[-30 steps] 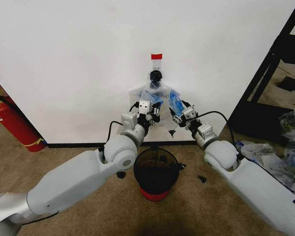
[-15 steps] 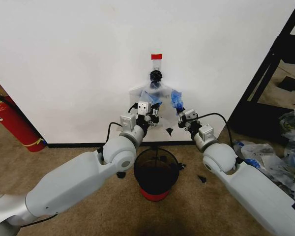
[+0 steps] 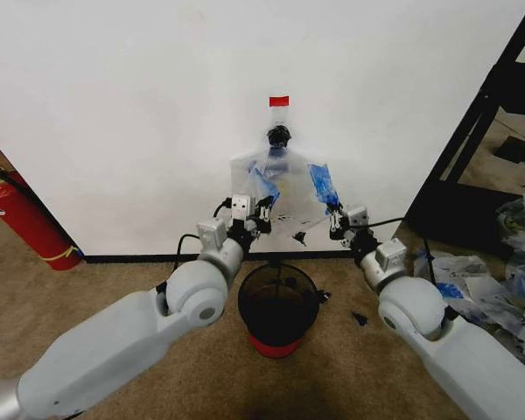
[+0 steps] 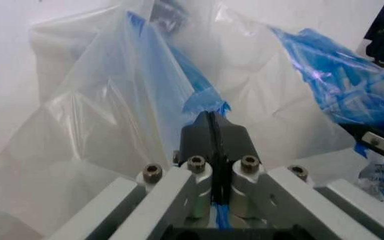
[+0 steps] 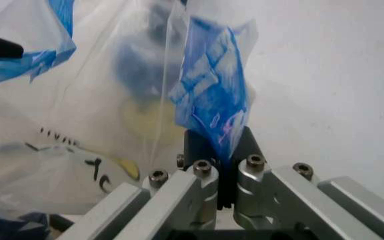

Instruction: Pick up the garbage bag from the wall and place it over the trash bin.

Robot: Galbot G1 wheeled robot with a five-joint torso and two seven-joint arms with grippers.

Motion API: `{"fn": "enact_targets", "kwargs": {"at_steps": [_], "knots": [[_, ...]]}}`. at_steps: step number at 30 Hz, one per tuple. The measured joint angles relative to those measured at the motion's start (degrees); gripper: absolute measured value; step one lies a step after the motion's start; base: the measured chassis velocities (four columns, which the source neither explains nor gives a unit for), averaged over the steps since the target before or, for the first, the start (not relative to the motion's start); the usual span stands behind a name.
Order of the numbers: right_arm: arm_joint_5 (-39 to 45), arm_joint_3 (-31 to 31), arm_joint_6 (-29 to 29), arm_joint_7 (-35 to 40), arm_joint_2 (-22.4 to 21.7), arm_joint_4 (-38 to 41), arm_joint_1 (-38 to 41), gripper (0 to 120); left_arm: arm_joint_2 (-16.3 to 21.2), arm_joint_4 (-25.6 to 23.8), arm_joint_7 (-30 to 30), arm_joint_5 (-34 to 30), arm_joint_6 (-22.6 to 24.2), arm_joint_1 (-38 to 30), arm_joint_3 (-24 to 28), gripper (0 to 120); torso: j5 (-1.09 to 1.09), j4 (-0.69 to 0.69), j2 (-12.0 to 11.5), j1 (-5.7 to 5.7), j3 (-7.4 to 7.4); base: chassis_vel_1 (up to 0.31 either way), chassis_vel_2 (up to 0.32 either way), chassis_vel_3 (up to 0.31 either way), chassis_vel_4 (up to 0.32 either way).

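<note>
The garbage bag (image 3: 284, 197) hangs against the white wall (image 3: 140, 114), caught at its top by a black clip (image 3: 279, 136) under a small red tape patch (image 3: 279, 101). Its thin translucent plastic is spread between my two arms, with a yellow print and dark lettering showing through in my right wrist view. I hold it by both blue-taped handles. My left gripper (image 3: 261, 213) has its jaws pressed fully together on the left handle (image 4: 202, 95), a strip of blue running down between them. My right gripper (image 3: 336, 219) has its jaws closed the same way on the right handle (image 5: 212, 95), whose crumpled blue tape rises just above them.

The trash bin (image 3: 278, 308) stands on the brown carpet (image 3: 122, 280) directly below the bag, near the wall's foot and between my forearms, its black mesh mouth open upward and its red base showing. A red fire extinguisher (image 3: 22, 219) leans by the wall far to my left, and loose plastic bags (image 3: 507, 280) lie on the floor to my right beside a black rack (image 3: 499, 96).
</note>
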Motion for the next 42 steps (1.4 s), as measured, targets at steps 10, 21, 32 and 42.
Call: {"fn": "enact_targets", "kwargs": {"at_steps": [10,21,32,42], "knots": [[-3.5,4.5,0.8,-1.8,0.6,3.4,-9.7,0,1.5,-3.0,0.3,1.4,0.0,4.1,-0.7,0,0.0,-0.01,0.0,0.0,0.0,0.0,0.0,0.0,0.0],[-5.8,9.6,2.3,-3.0,1.9,5.9,-17.6,0,3.1,-5.8,1.3,3.7,-0.4,9.4,-2.0,0,0.0,-0.01,0.0,0.0,0.0,0.0,0.0,0.0,0.0],[-7.6,11.1,2.6,-3.7,2.7,6.5,-21.8,0,3.7,-6.6,1.9,5.6,-0.8,12.9,-1.8,0,0.0,0.0,0.0,0.01,0.01,0.0,0.0,0.0,0.0],[-7.0,13.4,2.9,-3.2,2.6,8.3,-22.4,0,4.2,-8.8,1.7,5.5,-0.8,12.3,-2.6,0,0.0,-0.01,0.0,0.01,0.01,0.0,0.0,0.0,0.0]]}}
